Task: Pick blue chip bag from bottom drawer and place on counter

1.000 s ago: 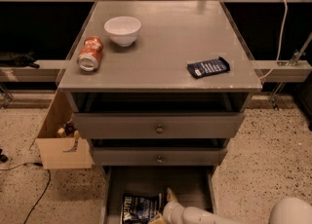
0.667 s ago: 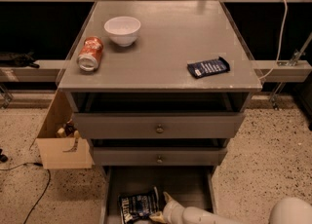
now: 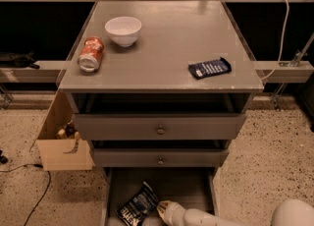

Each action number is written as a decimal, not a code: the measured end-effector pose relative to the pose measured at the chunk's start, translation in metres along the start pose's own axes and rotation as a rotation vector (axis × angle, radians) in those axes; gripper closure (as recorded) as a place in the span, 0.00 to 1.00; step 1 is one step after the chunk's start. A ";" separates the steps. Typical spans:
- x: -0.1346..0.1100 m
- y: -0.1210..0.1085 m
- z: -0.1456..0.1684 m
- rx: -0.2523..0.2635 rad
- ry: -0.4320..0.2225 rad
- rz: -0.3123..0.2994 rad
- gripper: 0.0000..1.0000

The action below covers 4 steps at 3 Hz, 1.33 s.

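The blue chip bag lies crumpled and tilted on the floor of the open bottom drawer, toward its 7 o'clock corner. The gripper sits right against the bag's 3 o'clock edge on a white arm coming in from 5 o'clock; it is partly open and closing, but I cannot tell whether it has hold of the bag. Up on the counter, a white bowl stands at 11 o'clock, an orange can lies on its side at 9 o'clock, and a flat dark-blue packet rests at 4 o'clock.
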<state>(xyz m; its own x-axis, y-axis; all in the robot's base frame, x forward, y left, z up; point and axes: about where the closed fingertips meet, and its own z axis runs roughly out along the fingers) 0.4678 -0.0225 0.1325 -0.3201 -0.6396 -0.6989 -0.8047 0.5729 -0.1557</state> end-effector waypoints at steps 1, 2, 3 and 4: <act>0.000 0.000 0.000 0.000 0.000 0.000 0.94; 0.000 0.000 0.000 0.000 0.000 0.000 1.00; 0.000 0.000 0.000 0.000 0.000 0.000 0.77; 0.000 0.000 0.000 0.000 0.000 0.000 0.54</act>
<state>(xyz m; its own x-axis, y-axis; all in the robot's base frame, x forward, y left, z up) 0.4678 -0.0224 0.1324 -0.3201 -0.6395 -0.6989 -0.8047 0.5729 -0.1556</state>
